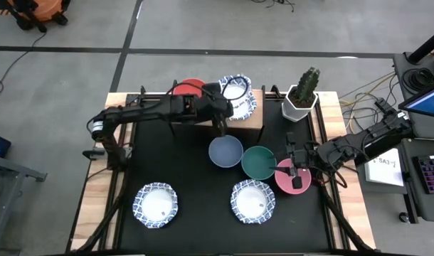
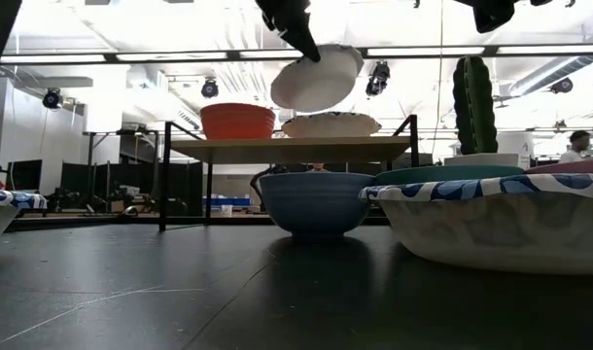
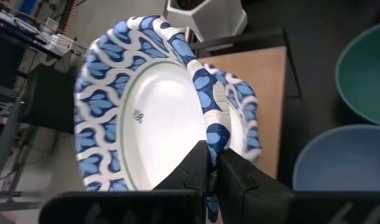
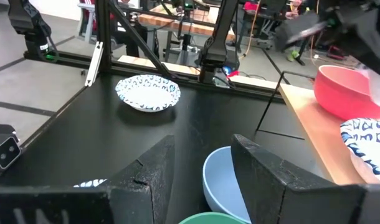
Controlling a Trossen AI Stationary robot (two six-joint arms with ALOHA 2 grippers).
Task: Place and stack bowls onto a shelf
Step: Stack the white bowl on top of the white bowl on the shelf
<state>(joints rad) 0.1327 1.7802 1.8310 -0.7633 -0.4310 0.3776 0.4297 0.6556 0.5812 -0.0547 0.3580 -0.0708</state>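
L gripper [image 1: 224,96] pinches a patterned bowl [image 2: 316,80] by its rim, tilted above the shelf [image 2: 292,148].
Below it on the shelf: 2nd patterned bowl [image 2: 331,124] beside red bowl [image 2: 238,121]. Cactus pot [image 1: 301,103] just past shelf end. R gripper [image 1: 297,174] open, empty, over pink bowl [image 1: 292,176]; blue bowl [image 1: 225,151] and green bowl [image 1: 259,161] near.

You get bright ceiling strip lights [image 2: 180,56] glaring in the low view, soft sheen on the black tabletop [image 2: 180,292], nearest patterned bowl [image 2: 501,219] blurred, even overhead light.
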